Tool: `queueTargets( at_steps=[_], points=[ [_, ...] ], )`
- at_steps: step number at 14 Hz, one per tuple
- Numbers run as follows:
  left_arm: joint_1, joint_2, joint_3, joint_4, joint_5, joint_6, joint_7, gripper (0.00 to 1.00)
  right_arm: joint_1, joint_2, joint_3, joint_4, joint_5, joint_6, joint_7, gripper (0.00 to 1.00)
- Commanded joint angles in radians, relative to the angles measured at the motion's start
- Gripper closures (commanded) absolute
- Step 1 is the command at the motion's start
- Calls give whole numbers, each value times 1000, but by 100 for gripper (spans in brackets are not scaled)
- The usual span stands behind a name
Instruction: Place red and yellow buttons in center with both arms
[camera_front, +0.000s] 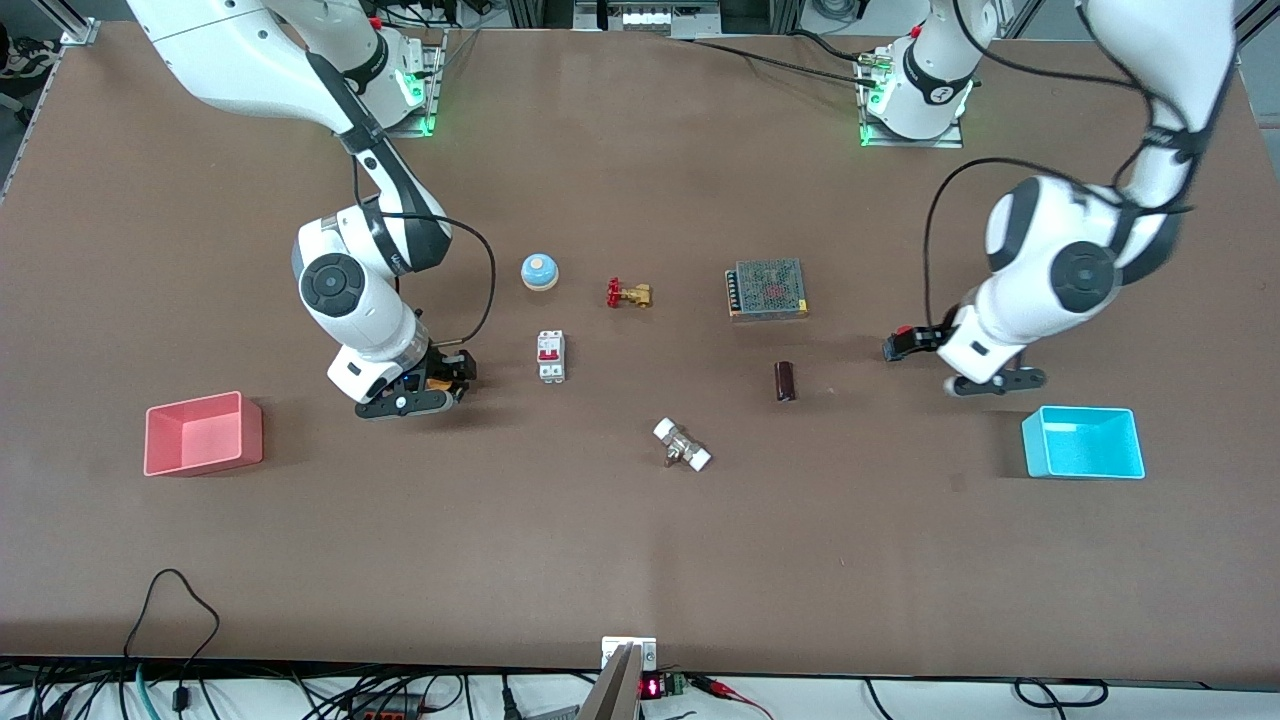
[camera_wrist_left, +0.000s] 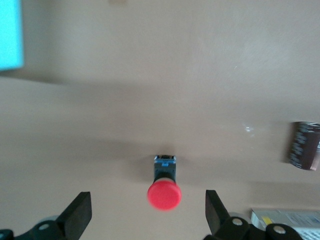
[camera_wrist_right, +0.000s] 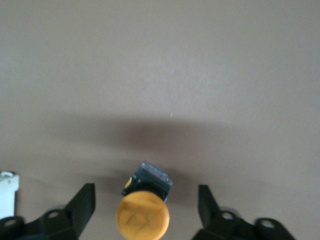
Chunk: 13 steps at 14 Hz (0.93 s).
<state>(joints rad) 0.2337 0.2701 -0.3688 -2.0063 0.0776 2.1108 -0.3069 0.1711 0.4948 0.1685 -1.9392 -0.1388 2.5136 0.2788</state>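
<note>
The step in hand was judged to be either the pick-up or the release of the two buttons, since each lay between spread fingers, and both lay well apart from the middle of the surface (camera_front: 640, 560).

The red button (camera_wrist_left: 164, 189) was seen on the surface toward the left arm's end, between the dark cylinder (camera_front: 785, 381) and the blue bin (camera_front: 1082, 442). The left tool (camera_wrist_left: 145, 212) was held wide open astride it, neither finger touching it.

The yellow button (camera_wrist_right: 143, 210) was seen standing upright toward the right arm's end, beside the circuit breaker (camera_front: 551, 356). The right tool (camera_wrist_right: 146, 207) was likewise held open around it, with clear gaps at both sides.

If the buttons were yet to be carried, a squeeze on each dark body below the cap would be called for, then a lift toward the middle, between the brass valve (camera_front: 629, 294) and the white fitting (camera_front: 682, 445).
</note>
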Motion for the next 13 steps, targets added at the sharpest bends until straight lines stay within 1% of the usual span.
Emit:
queueTargets(
  at_steps=[1, 3, 4, 5, 6, 7, 9, 10, 11, 13],
  points=[
    [0, 5, 2, 203, 16, -199, 54, 0, -36, -102, 2, 32, 2, -88, 0, 0],
    [0, 5, 2, 344, 17, -332, 99, 0, -51, -177, 6, 92, 17, -233, 2, 0],
    [0, 6, 2, 424, 18, -378, 162, 0, -65, -218, 5, 114, 48, -292, 0, 0],
    [0, 9, 5, 505, 18, -394, 223, 0, -87, -264, 5, 121, 54, -336, -7, 0],
    [0, 12, 7, 556, 18, -409, 250, 0, -106, -303, 5, 125, 56, -375, -27, 0],
    [0, 12, 7, 590, 16, -434, 250, 0, -137, -338, 5, 137, 62, -434, -61, 0],
    [0, 9, 8, 633, 14, -498, 239, 0, -188, -384, 3, 192, 105, -566, -113, 0],
    [-2, 9, 8, 653, 16, -541, 239, 0, -211, -406, -3, 216, 107, -619, -119, 0],
    [-2, 11, 10, 681, 14, -570, 241, 0, -229, -420, -4, 235, 108, -649, -121, 0],
    [1, 12, 10, 708, 13, -610, 239, 0, -260, -446, -41, 255, 139, -679, -121, 0]
  ],
)
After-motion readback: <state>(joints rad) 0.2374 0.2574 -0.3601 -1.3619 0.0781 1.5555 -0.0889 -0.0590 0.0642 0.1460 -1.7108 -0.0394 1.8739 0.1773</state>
